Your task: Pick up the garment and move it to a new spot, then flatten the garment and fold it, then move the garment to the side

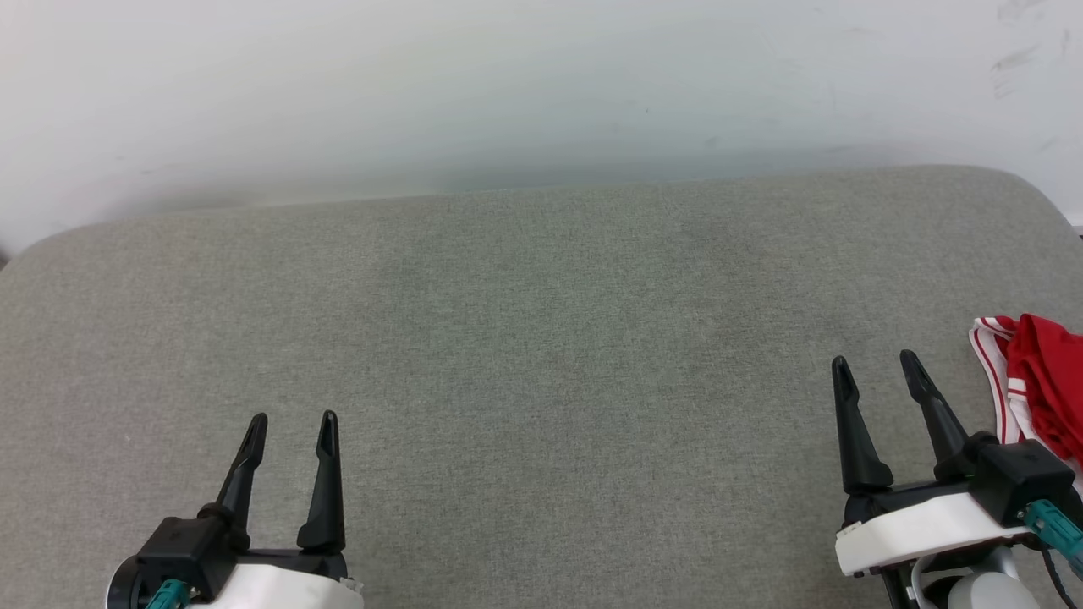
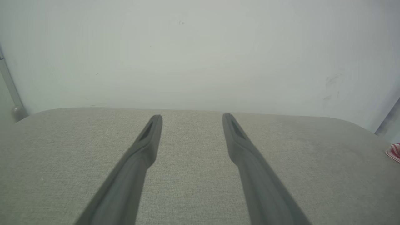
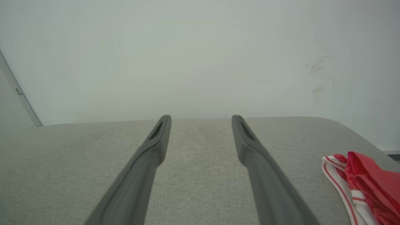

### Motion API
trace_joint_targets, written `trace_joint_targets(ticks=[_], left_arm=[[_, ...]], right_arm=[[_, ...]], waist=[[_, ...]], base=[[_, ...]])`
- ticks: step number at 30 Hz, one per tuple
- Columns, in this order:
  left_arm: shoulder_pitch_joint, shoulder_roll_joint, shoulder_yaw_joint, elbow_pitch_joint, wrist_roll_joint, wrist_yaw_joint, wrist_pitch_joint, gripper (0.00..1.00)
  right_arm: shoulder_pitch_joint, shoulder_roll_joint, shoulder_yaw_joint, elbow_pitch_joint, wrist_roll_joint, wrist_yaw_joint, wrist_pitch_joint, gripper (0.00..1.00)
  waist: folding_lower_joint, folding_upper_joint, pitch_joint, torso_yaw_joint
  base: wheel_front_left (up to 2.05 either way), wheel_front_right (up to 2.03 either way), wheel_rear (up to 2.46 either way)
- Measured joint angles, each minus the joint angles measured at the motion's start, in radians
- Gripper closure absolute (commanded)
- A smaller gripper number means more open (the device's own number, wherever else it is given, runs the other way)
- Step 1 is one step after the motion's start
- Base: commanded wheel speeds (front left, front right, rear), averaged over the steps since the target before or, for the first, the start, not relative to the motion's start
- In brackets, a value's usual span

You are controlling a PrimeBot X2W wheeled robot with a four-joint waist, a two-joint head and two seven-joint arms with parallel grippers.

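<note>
A grey fabric surface (image 1: 525,338) meets a scuffed white wall (image 1: 508,85).

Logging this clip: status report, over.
Left tool open, empty. Right tool open, empty. Shirt bunched by right tool, untouched. Nothing in the way.

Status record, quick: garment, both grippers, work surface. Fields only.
garment: red with red-and-white striped trim, bunched at the surface's right edge, partly cut off by the head view
left gripper: open, empty, over bare surface
right gripper: open, empty, beside the garment on its left, apart from it
surface: grey fabric, rounded corners, against a white wall
</note>
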Motion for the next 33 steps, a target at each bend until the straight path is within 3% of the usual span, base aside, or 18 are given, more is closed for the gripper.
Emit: trace_joint_targets(ticks=[23, 24, 27, 33], left_arm=[[0.001, -0.011, 0.018, -0.018, 0.031, 0.0, 0.0, 0.0], [0.001, -0.011, 0.021, -0.016, 0.031, 0.0, 0.0, 1.0], [0.006, -0.013, 0.016, 0.013, 0.03, 0.0, 0.004, 1.0], [0.011, -0.012, 0.012, 0.03, -0.084, 0.001, 0.024, 1.0]], right_arm=[[-0.004, 0.006, 0.008, 0.006, 0.011, 0.0, -0.016, 0.0], [-0.002, 0.006, 0.009, 0.008, 0.011, 0.0, -0.016, 1.0], [0.012, 0.006, 0.01, 0.034, 0.011, 0.0, -0.016, 1.0], [0.021, 0.005, 0.009, 0.044, 0.125, 0.0, 0.005, 1.0]], waist=[[0.0002, 0.0, 0.002, -0.001], [0.0001, 0.0, 0.001, -0.001], [0.0001, 0.0, 0.001, -0.001], [0.0001, 0.0, -0.001, 0.0]], base=[[0.0, 0.0, 0.0], [0.0, 0.0, 0.0], [0.0, 0.0, 0.0], [0.0, 0.0, 0.0]])
